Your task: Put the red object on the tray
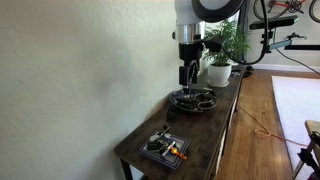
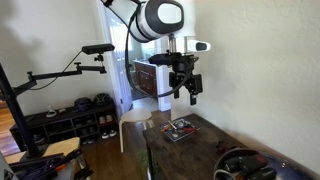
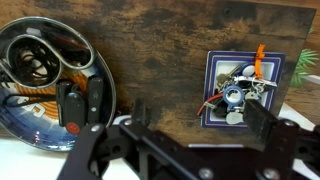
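Note:
A small red piece [image 3: 72, 125] lies on a black part in the round dark dish [image 3: 50, 22], at the left of the wrist view. The small blue-edged rectangular tray [image 3: 212, 90] sits to the right and holds metal bits, a red wire and an orange piece. My gripper [image 3: 200, 118] is open and empty, high above the table between the dish and the tray. In the first exterior view the gripper [image 1: 187, 75] [image 2: 182, 90] hangs well above the dish [image 1: 180, 100] [image 2: 240, 155], with the tray [image 1: 160, 155] [image 2: 172, 135] further along the table.
The dark wooden table [image 1: 215, 125] is narrow and stands against a white wall. A potted plant [image 1: 220, 55] stands at its far end past the dish. A camera arm on a stand [image 2: 60, 70] and a shoe rack [image 2: 70, 120] are off the table.

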You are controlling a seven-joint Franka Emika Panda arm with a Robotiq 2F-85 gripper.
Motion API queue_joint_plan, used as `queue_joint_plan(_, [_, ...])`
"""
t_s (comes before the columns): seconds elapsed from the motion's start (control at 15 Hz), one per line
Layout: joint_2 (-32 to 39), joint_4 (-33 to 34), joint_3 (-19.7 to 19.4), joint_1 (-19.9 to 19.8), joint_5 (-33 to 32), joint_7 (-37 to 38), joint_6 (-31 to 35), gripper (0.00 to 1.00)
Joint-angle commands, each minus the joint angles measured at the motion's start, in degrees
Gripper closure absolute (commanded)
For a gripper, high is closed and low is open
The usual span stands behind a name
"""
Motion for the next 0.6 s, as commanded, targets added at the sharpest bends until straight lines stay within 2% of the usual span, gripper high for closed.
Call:
queue_joint_plan(0.0, [0.00,0.09,-0.05,0.06,0.02,-0.01,-0.10,0.00])
queue_joint_plan(0.07, [0.00,0.10,-0.05,0.06,0.02,-0.02,-0.10,0.00])
queue_joint_plan(0.13, [0.52,0.30,-0.53,0.20,-2.58,1.99,0.16,0.00])
queue_joint_plan(0.53, [4.78,2.79,-2.38,-1.00,-4.04,0.52,2.17,0.00])
